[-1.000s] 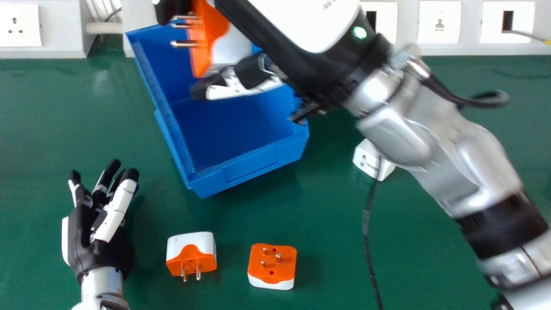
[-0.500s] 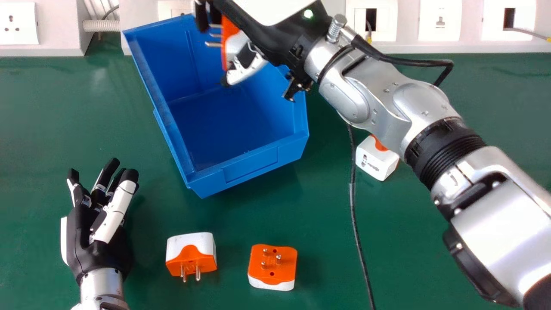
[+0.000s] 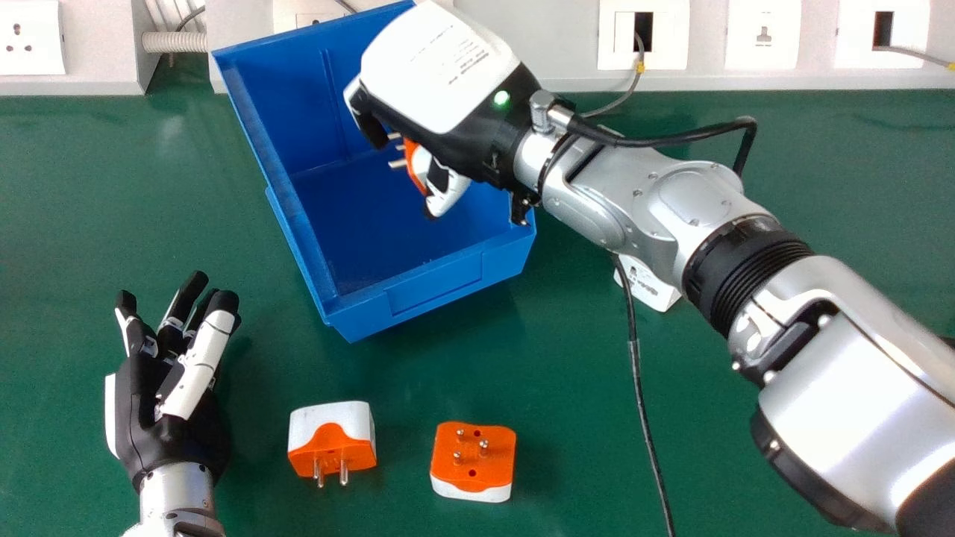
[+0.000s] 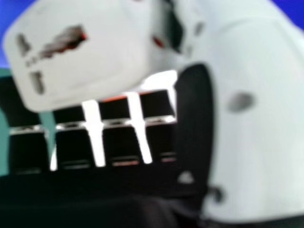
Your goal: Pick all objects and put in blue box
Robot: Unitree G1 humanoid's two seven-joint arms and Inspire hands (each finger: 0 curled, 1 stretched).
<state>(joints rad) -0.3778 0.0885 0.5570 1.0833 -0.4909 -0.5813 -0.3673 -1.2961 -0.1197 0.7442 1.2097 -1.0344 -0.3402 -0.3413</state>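
Orange-and-white adapter (image 3: 420,165) is held over the blue box (image 3: 433,287), clamped by the right hand's (image 3: 444,74) fingers; the left hand's (image 3: 160,440) fingers are held apart.

On the counter (image 3: 112,209), the storage bin (image 3: 433,291) is set at the far side beside the wall trunking (image 3: 567,74), with a fourth plug adapter (image 3: 419,168) held over its interior by the right robot hand (image 3: 448,67). Before the bin, the first plug adapter (image 3: 332,447) is placed well apart to the left of the second plug adapter (image 3: 472,456), and farther left the left robot hand (image 3: 168,425) is positioned. To the bin's right, the third plug adapter (image 3: 647,287) is partly covered by the right arm, and a cable (image 3: 642,403) is stretched toward the near side, right of the second adapter.
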